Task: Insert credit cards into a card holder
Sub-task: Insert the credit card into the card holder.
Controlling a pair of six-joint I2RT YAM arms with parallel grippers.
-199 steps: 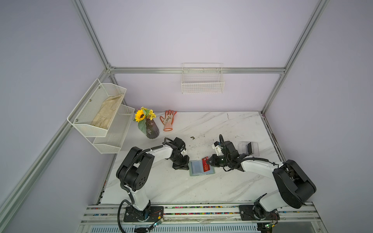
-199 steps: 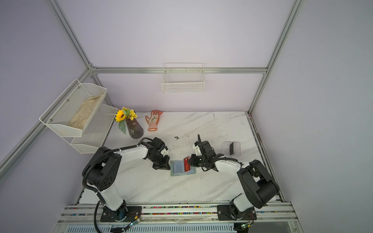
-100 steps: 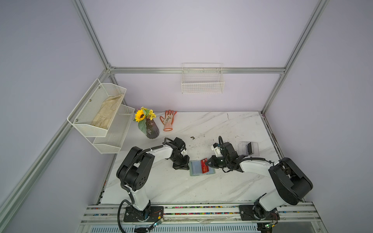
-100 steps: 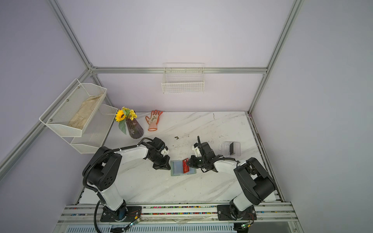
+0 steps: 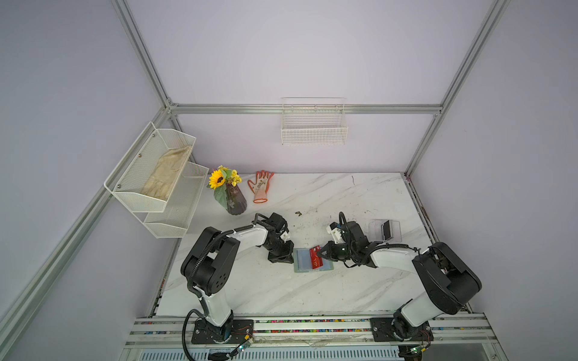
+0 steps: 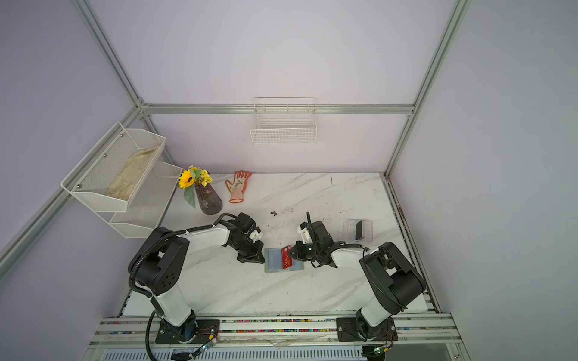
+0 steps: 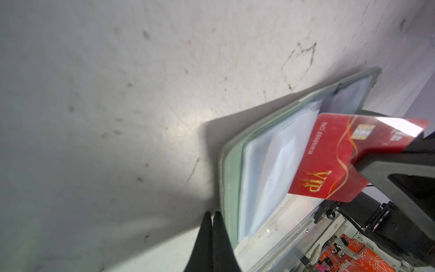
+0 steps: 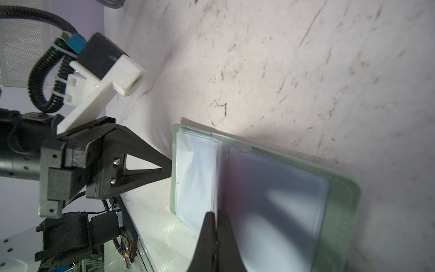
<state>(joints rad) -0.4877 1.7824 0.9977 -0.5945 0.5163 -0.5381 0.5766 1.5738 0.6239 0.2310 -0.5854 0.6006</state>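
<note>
right gripper [image 5: 322, 251]: clamped on red VIP card [image 7: 329, 160], over open card holder [image 5: 301, 262] | left gripper [image 7: 211, 219]: jaws together, empty, at holder's left edge

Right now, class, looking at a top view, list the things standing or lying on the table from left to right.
Vase of flowers → glove → card holder → clear box. The red card in the right gripper overlaps the card holder, so it is left out.
</note>
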